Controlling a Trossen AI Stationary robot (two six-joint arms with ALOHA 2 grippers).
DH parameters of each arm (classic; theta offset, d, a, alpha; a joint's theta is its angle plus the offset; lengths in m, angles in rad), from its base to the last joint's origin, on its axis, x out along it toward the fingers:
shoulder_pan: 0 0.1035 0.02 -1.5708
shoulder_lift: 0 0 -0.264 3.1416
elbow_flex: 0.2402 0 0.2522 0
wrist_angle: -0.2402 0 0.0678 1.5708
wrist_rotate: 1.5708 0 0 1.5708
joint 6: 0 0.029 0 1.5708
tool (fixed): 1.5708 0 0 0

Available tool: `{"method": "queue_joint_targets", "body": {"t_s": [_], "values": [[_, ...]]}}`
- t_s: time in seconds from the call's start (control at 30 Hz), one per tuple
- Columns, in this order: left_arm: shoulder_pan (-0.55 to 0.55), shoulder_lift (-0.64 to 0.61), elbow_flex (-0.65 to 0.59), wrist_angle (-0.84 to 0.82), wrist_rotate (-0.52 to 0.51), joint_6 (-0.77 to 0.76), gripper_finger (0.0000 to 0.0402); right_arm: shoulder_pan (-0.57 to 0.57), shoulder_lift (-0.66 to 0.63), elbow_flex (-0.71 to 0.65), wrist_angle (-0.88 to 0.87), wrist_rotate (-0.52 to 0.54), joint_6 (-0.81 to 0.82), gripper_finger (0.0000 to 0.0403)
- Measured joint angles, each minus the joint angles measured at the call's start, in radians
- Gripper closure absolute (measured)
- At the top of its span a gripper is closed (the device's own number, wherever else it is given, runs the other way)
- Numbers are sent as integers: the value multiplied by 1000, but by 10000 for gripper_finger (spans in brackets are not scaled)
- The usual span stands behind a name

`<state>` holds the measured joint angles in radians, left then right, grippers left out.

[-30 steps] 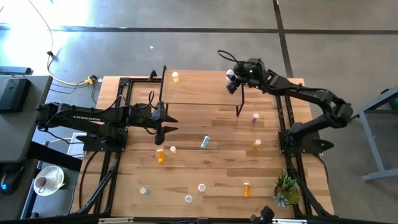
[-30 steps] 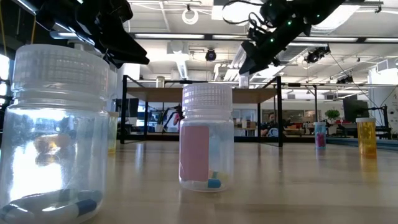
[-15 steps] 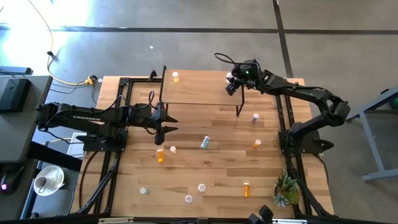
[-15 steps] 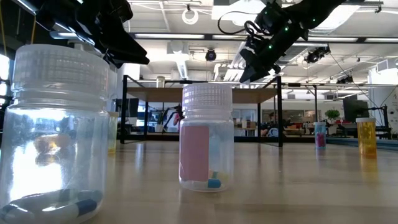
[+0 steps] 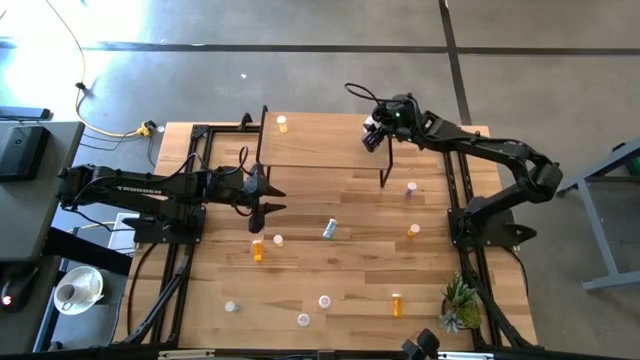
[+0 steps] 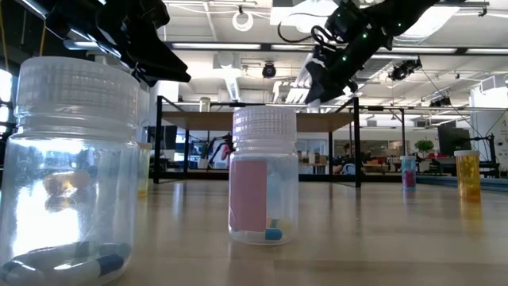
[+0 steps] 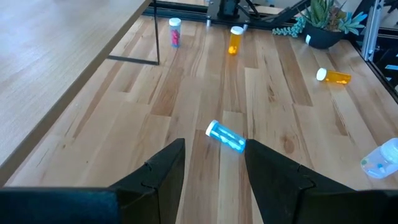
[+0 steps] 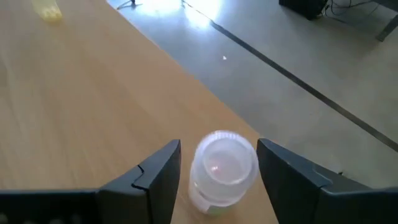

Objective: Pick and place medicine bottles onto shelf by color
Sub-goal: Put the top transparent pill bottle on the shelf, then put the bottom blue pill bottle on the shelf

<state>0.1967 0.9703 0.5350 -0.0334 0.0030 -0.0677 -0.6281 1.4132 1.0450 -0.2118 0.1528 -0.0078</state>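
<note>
The shelf [image 5: 320,142] is a light-wood board on black legs at the table's far middle. A pale yellow medicine bottle [image 5: 283,123] stands at its far left. My right gripper [image 8: 217,171] is open over the shelf's far right corner, its fingers on either side of a white-capped bottle [image 8: 224,165] standing upright there, also seen as the bottle [image 5: 370,122]. My left gripper [image 7: 214,168] hovers open and empty above the table's left middle, with a light blue bottle [image 7: 225,137] lying on its side ahead of it. My right gripper's fingers flank the white-capped bottle's cap [image 8: 225,158], slanting down from the table's right. A gap shows beside one finger [image 8: 163,171]. Whether the other finger [image 8: 280,171] touches the cap I cannot tell.
Loose bottles dot the table: orange ones [image 5: 258,250], [image 5: 413,231], [image 5: 397,303], a pink one [image 5: 410,187], and several pale ones near the front [image 5: 324,301]. A potted plant [image 5: 460,305] stands at the near right. A pink-labelled bottle [image 6: 262,183] stands close to the low camera.
My right gripper has eased a little lower over the shelf's far right corner, the white-capped bottle between its fingers.
</note>
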Motion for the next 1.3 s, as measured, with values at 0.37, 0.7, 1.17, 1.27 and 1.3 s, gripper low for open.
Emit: {"method": "queue_joint_targets", "body": {"t_s": [0.37, 0.7, 1.17, 1.27, 1.3], "values": [[0, 0, 0, -32, -19, 0, 227, 8, -1, 170, -190, -2, 0, 199], [-19, 0, 0, -165, 79, -74, 197, 67, -1, 303, -325, -5, -19, 199], [-210, 0, 0, -356, -34, -325, 202, 131, -2, 402, -469, 0, 8, 199], [-288, 0, 0, -384, -41, -344, 202, 144, -2, 402, -488, -1, 8, 199], [-315, 0, 0, -395, -41, -348, 202, 148, -2, 402, -495, -1, 9, 199]]}}
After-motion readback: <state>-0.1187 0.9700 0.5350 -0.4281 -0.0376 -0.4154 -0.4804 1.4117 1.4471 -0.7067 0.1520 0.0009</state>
